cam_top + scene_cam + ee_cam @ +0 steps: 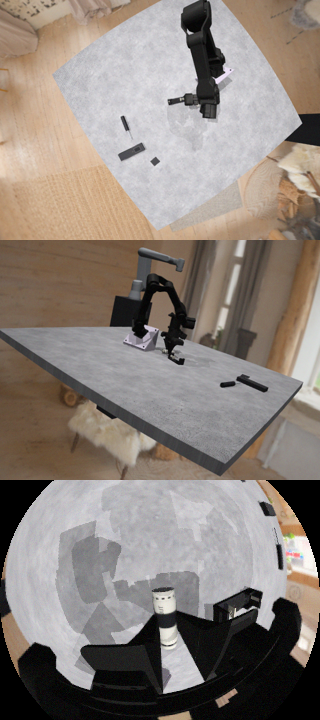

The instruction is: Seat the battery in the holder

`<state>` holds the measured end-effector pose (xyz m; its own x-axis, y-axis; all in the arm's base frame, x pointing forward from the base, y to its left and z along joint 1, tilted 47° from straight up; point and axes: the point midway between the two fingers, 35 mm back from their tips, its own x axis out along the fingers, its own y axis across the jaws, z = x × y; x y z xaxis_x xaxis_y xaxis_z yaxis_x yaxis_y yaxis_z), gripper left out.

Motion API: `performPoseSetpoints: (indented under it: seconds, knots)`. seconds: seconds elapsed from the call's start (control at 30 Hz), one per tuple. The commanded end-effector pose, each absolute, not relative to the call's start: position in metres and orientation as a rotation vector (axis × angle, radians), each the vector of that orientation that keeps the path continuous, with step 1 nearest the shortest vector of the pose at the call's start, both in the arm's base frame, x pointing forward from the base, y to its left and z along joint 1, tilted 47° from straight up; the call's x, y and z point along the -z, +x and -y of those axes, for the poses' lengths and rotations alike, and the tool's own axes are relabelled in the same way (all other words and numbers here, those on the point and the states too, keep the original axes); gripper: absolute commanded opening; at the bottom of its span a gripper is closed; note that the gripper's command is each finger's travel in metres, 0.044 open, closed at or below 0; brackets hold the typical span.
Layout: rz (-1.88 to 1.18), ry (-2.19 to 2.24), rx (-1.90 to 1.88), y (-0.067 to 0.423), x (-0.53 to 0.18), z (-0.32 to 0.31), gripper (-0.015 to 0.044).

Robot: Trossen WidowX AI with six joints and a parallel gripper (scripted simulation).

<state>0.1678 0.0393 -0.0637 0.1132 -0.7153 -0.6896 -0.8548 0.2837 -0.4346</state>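
In the wrist view, the battery (164, 610), a short white cylinder with a dark band around its middle, lies on the grey table between my fingers. My gripper (164, 616) (170, 352) is down at the table and shut on the battery's near part. The black holder (238, 608) (178, 360) (175, 100) stands on the table close beside the battery, apart from it. In the exterior view a pale end of the battery (163, 351) shows beside the fingers. From above, the arm's wrist hides the battery.
The arm's lavender base mount (144, 339) (225, 74) stands just behind the gripper. Far off toward the table's edge lie a small black-handled tool (125, 126) (227, 384), a black bar (131, 151) (252, 383) and a small black square (155, 161).
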Motion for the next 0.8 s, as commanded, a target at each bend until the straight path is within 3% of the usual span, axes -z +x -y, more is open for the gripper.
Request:
performPoseSetpoints:
  seconds: [0.0, 0.27, 0.77]
  knots:
    - [-1.621, -1.455, -0.195, 0.168, 0.049, -0.059, 0.0070]
    - [-1.625, -1.475, -0.218, 0.165, 0.032, -0.073, 0.0070]
    - [-1.629, -1.913, -0.771, 0.201, 0.009, -0.073, 0.0070]
